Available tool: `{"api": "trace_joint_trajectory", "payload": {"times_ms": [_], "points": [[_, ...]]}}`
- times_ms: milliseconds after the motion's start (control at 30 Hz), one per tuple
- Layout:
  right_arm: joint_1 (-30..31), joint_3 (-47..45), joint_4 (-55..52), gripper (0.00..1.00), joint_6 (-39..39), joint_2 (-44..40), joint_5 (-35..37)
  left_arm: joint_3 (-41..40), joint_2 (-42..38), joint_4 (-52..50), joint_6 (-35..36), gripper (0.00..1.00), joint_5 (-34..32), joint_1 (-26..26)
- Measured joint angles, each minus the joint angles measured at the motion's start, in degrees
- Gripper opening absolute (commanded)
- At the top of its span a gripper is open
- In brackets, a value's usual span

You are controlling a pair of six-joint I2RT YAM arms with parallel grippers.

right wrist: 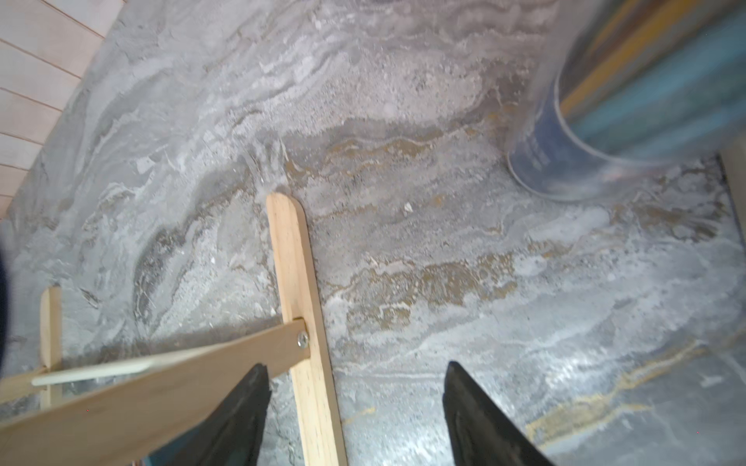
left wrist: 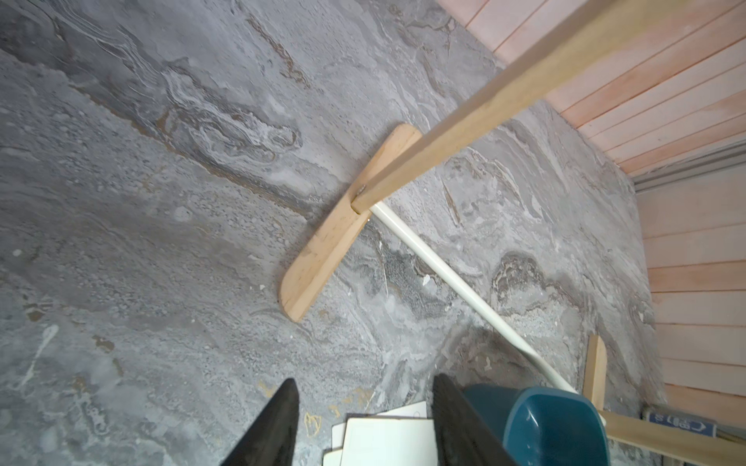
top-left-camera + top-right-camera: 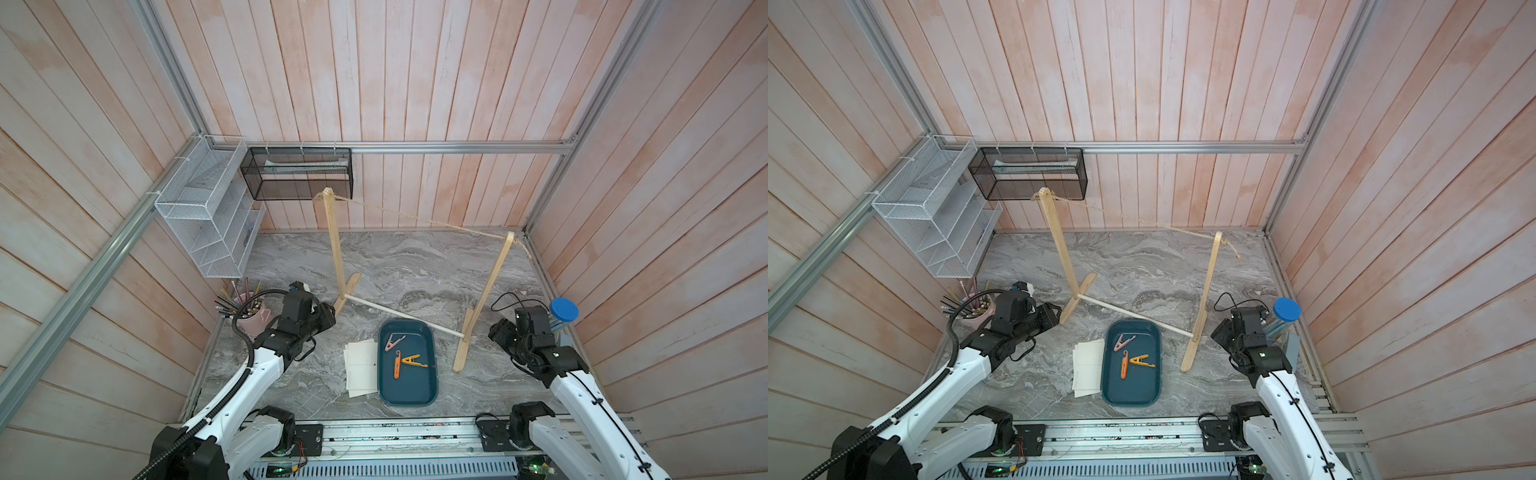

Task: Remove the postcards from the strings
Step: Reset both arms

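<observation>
The postcards [image 3: 360, 368] [image 3: 1087, 368] lie in a loose white stack on the marble table, just left of the teal tray [image 3: 415, 397]. The strings [image 3: 415, 216] [image 3: 1133, 217] are one tan twine sagging between two wooden posts, with nothing hanging on it. My left gripper [image 2: 365, 381] hovers open near the left post's foot [image 2: 323, 250], and the postcards [image 2: 387, 439] show below between its fingers, untouched. My right gripper [image 1: 357, 365] is open and empty above the right post's foot [image 1: 298, 282]. In both top views each gripper sits low beside its post.
Pink [image 3: 394, 343], orange [image 3: 397, 365] and yellow [image 3: 413, 360] clothespins lie in the tray. A pink mug of pencils [image 3: 249, 320] stands behind the left arm. A blue-lidded jar [image 3: 564, 309] is by the right wall. A white wire rack [image 3: 208, 216] and black mesh basket [image 3: 297, 174] hang on the walls.
</observation>
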Motion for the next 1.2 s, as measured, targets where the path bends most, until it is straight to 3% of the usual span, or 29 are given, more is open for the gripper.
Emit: {"api": "trace_joint_trajectory", "payload": {"times_ms": [267, 367, 567, 867, 1000, 1200], "points": [[-0.57, 2.27, 17.99, 0.77, -11.98, 13.22, 6.38, 2.86, 3.54, 3.28, 3.28, 0.57, -4.87, 4.17], [-0.59, 1.6, 26.77, 0.86, -16.57, 15.58, 10.01, 2.78, 3.87, 6.01, 5.51, 0.61, -9.33, 4.61], [-1.05, -1.9, 44.61, 0.89, -25.53, 20.22, 15.91, 1.14, 5.2, 15.89, 12.04, 0.65, -18.64, 6.16], [-1.97, -4.81, 60.85, 0.89, -34.84, 28.72, 19.32, -10.88, 10.8, 43.12, 25.88, 0.7, -27.19, 7.02], [-2.38, -6.62, 66.99, 0.9, -37.59, 30.08, 19.76, -16.74, 13.4, 56.81, 30.82, 0.73, -27.36, 8.55], [-3.5, -12.0, 77.55, 0.91, -39.98, 31.32, 19.54, -18.56, 17.92, 68.17, 32.76, 0.75, -24.04, 12.52]]}}
